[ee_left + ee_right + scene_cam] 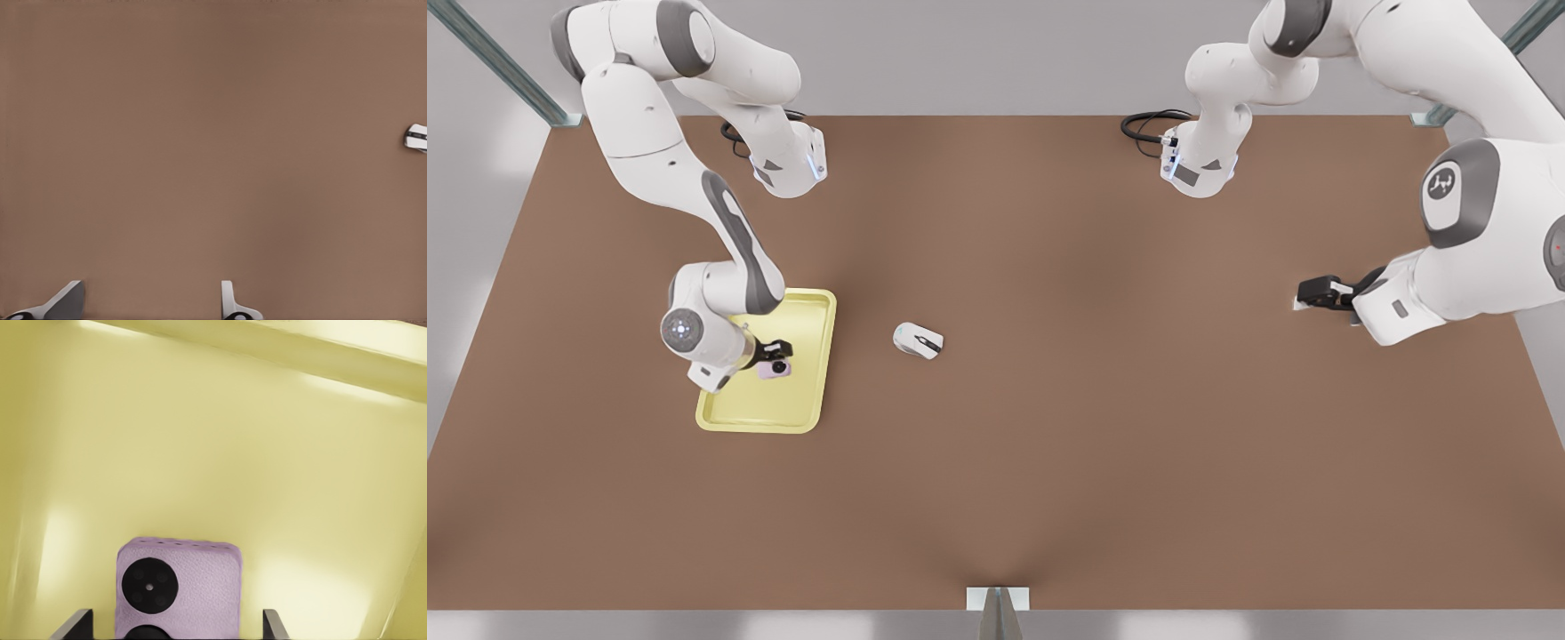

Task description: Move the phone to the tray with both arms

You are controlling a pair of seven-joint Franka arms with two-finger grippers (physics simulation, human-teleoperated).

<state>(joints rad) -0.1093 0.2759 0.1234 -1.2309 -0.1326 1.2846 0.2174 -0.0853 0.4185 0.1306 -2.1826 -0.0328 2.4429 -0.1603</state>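
Right gripper (776, 356): lower left of the front view, over the tray; the right wrist view looks straight down on the phone and the tray floor.
Right fingers (79, 623): spread, one on each side of the phone, with a visible gap on both sides; released, not gripping.
Phone (775, 368): inside the tray (809, 391), near the middle of its floor; whether it rests flat or hangs just above cannot be told.
Left gripper (1319, 292): right edge of the front view, high over bare worktop (1049, 462), well apart from the tray; this arm waits.
Left fingers (230, 303): parted, nothing between them.
Computer mouse (918, 340): on the worktop, to the right of the tray, not touching it.
Risk 1: a finger catching the phone's edge on withdrawal could drag or tip it toward the rim.
Risk 2: a sideways retreat could strike the raised rim and shift the tray.
Risk 3: low; the mouse lies outside a likely retreat path.
Writing: none readable on phone, tray or mouse; a small emblem on the arm's grey joint at right is not legible.
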